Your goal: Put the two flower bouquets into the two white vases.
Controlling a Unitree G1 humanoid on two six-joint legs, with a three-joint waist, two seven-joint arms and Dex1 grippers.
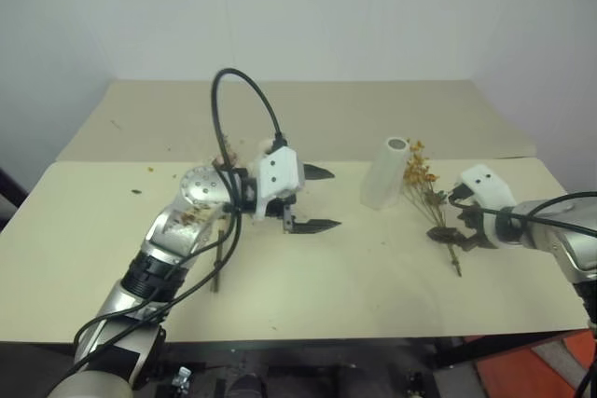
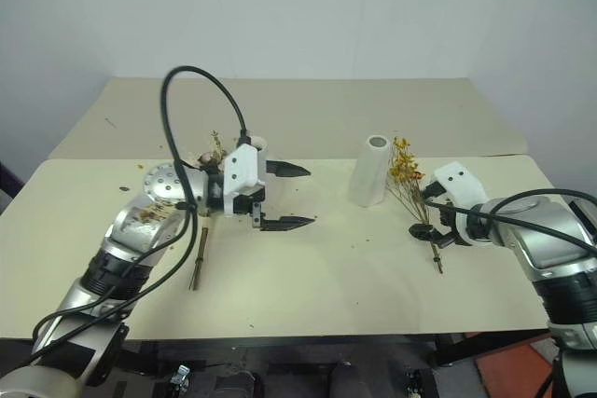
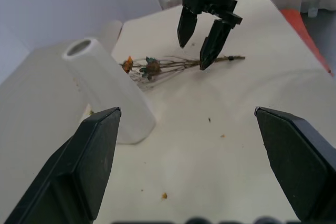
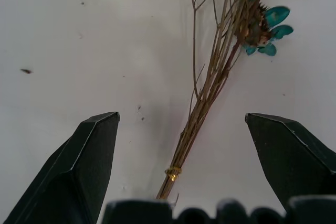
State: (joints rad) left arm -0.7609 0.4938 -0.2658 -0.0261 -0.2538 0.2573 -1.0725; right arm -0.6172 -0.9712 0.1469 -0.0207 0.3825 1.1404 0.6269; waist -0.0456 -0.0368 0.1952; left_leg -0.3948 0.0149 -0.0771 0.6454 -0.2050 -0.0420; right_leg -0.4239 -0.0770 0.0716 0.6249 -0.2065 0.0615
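I see taller vase upright mid-bench, nothing in it. Yellow bouquet flat just right of it, stems between spread jaws of right gripper. Left gripper jaws spread, hovering. Bench crumb-littered; rose stem by left arm.

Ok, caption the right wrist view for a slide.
Open right gripper poised over the yellow-orange bouquet's thin bundled stems on the table.

Two arms over a beige table
The left gripper gapes mid-table; the right gripper is low over yellow flowers lying just beside the tall white vase.
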